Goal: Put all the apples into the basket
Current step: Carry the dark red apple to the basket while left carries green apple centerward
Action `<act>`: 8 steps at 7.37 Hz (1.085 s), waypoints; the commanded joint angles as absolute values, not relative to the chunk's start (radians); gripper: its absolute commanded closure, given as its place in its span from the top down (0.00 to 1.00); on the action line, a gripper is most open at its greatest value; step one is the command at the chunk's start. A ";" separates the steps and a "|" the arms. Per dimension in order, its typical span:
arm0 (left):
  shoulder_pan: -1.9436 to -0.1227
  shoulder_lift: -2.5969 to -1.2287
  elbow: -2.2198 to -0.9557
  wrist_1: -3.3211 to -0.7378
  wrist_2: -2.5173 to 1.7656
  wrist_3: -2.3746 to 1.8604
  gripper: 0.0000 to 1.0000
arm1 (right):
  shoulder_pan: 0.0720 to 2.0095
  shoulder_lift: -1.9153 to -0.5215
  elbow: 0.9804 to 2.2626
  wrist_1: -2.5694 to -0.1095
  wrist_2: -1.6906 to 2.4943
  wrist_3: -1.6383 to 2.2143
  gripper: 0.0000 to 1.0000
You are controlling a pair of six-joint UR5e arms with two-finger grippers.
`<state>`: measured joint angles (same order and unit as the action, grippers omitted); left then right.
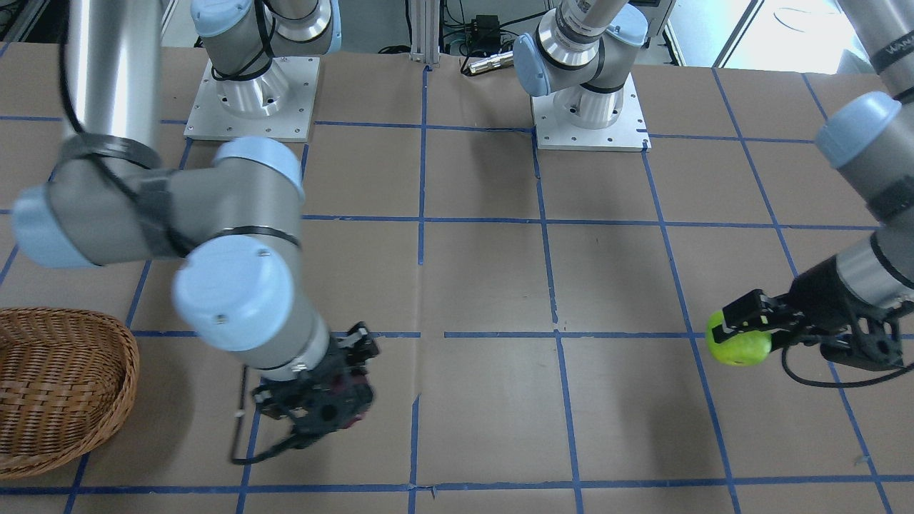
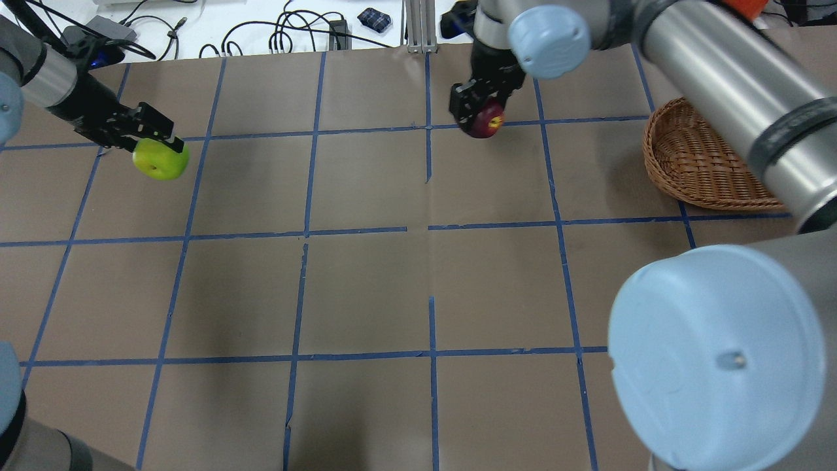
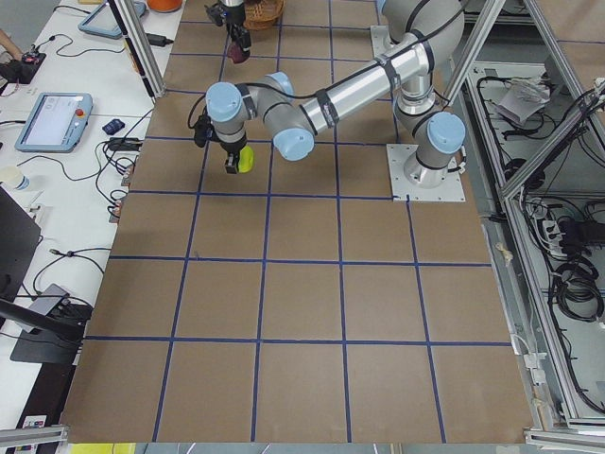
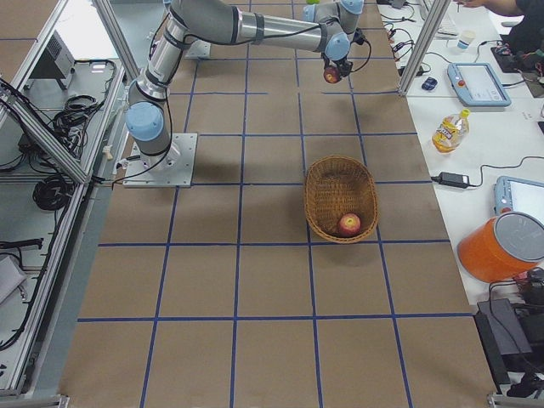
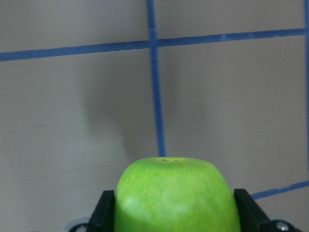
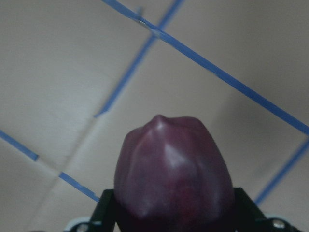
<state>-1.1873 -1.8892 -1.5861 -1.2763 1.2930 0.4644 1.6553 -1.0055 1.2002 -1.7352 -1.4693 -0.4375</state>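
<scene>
My left gripper [image 2: 152,139] is shut on the lime green apple [image 2: 161,161], held above the table at the far left; the green apple [image 5: 176,195] fills the bottom of the left wrist view between black fingers. My right gripper [image 2: 476,111] is shut on the dark maroon apple [image 2: 484,122], lifted over the far middle of the table; the maroon apple [image 6: 173,174] sits between the fingers in the right wrist view. The wicker basket [image 4: 342,198] stands to the right, and a red apple with yellowish streaks [image 4: 349,224] lies inside it.
The brown table carries a grid of blue tape lines. My right arm's links [image 2: 719,72] cross over the basket [image 2: 694,160] in the overhead view. Tablets, a bottle [image 4: 448,130] and an orange bucket [image 4: 501,248] lie on side benches off the table.
</scene>
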 commanded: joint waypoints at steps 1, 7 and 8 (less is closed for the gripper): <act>-1.378 -1.807 -1.740 -1.060 1.296 0.110 0.17 | 1.406 -1.097 1.209 -1.603 -1.479 -0.437 0.00; -1.894 -1.943 -1.767 -0.831 1.543 -0.398 0.17 | 1.085 -1.039 1.270 -1.673 -1.580 -0.517 0.00; -1.922 -1.962 -1.766 -0.827 1.604 -0.437 0.18 | 1.060 -0.998 1.276 -1.743 -1.585 -0.573 0.00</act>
<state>-1.8722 -1.9387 -1.7651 -0.8332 1.5407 -0.3838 1.0977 -1.0386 1.2627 -1.6742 -1.5779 -0.5153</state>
